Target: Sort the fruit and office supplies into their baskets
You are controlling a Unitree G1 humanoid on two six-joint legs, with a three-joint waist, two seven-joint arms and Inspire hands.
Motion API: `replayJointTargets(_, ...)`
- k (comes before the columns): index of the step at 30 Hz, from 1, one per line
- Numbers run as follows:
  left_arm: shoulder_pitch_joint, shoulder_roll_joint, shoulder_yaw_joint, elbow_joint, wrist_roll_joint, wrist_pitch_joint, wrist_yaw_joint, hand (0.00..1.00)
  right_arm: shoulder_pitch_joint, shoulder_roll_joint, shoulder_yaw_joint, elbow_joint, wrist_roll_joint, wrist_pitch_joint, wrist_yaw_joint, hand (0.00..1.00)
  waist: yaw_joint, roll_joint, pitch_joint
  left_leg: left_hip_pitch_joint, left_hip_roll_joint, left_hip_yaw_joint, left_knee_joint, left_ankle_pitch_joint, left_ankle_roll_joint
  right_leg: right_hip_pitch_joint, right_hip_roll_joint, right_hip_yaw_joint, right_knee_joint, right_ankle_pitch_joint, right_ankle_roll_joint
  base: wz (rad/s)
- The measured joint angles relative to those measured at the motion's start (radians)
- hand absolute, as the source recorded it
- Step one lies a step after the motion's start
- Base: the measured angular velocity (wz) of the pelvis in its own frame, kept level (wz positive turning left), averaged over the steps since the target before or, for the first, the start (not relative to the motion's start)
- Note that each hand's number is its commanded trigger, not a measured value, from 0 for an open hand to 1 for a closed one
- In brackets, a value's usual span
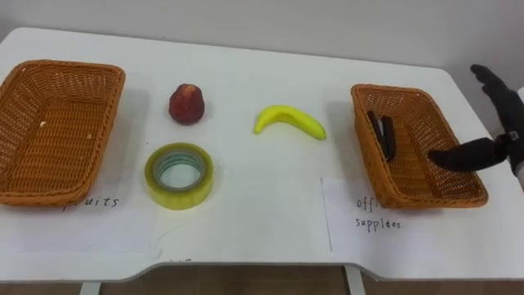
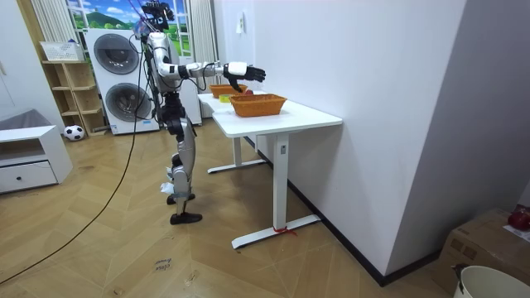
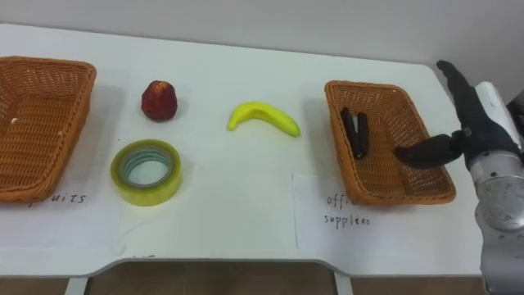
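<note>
A red apple (image 1: 187,103), a yellow banana (image 1: 289,120) and a roll of yellow tape (image 1: 179,174) lie on the white table (image 1: 262,213). At the left stands a wicker basket (image 1: 49,131) with nothing in it, above a paper label reading fruits. At the right a second wicker basket (image 1: 417,146), above an office supplies label, holds a dark stapler (image 1: 382,134). My right hand (image 3: 471,123) hovers open over that basket's right edge, holding nothing.
The table's far edge runs along a white wall. Paper labels (image 1: 364,213) lie in front of each basket. In the room view I stand at the table's long side, with washing machines (image 2: 116,79) behind me.
</note>
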Motion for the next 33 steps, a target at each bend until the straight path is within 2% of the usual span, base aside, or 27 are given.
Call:
replayJointTargets(2,-0.003,0.0,0.0,0.0,0.0,0.0,0.0,0.0,-0.002,0.0,0.0,-0.02,0.002,0.0,-0.005,0.0,0.002,0.0,0.0005,0.0,0.0,0.0,-0.001,0.0,0.0,0.0,0.0,0.0,0.0,0.0,0.0,0.0)
replayJointTargets(6,-0.021,0.0,-0.002,0.002,0.0,0.0,0.001,0.0,-0.008,0.0,0.0,-0.056,0.038,0.0,-0.044,0.0,0.023,0.003,0.009,0.001,0.0,0.002,-0.002,0.0,0.0,-0.003,-0.001,-0.001,0.003,0.0,0.0,-0.01)
replayJointTargets(12,-0.026,-0.002,-0.001,0.005,0.001,0.001,-0.01,0.0,-0.068,0.0,0.0,-0.095,0.067,0.002,-0.056,0.0,0.028,0.004,0.0104,-0.001,0.0,0.001,-0.003,0.0,0.0,-0.003,0.0,-0.007,0.002,0.0,0.0,0.0)
replayJointTargets(17,-0.027,-0.005,-0.002,0.005,-0.001,0.001,-0.034,0.0,-0.079,0.004,0.01,-0.181,0.082,0.003,-0.052,0.0,0.048,0.005,0.0098,0.0,0.0,0.001,-0.002,0.0,0.0,-0.001,-0.001,-0.01,0.001,0.0,0.0,0.0)
replayJointTargets(23,-0.02,-0.01,-0.013,0.011,-0.003,0.001,-0.043,0.0,-0.116,0.025,0.08,-0.199,0.142,0.005,-0.032,0.0,0.063,0.01,0.0089,-0.006,-0.001,-0.009,0.004,0.0,0.0,0.001,-0.003,-0.021,-0.001,0.0,0.0,0.03)
replayJointTargets(26,-0.025,-0.015,-0.026,0.013,0.003,0.001,-0.041,0.0,-0.121,0.034,0.113,-0.207,0.172,0.007,-0.027,0.0,0.081,0.017,0.0028,-0.015,-0.002,-0.017,0.007,0.0,0.0,-0.003,-0.004,-0.029,-0.001,0.0,0.0,0.09)
replayJointTargets(30,-0.026,-0.031,-0.038,0.012,0.004,0.003,-0.032,0.0,-0.131,0.046,0.154,-0.211,0.191,0.014,-0.015,0.0,0.1,0.03,-0.003,-0.034,-0.005,-0.045,0.019,0.0,0.0,-0.001,-0.01,-0.065,0.0,0.0,0.0,0.2)
replayJointTargets(33,-0.026,-0.032,-0.049,0.002,0.003,0.005,-0.034,0.0,-0.151,0.07,0.162,-0.209,0.225,0.023,-0.012,0.0,0.115,0.035,0.0003,-0.04,-0.006,-0.057,0.021,0.003,0.0,0.001,-0.012,-0.089,0.0,0.0,0.0,0.15)
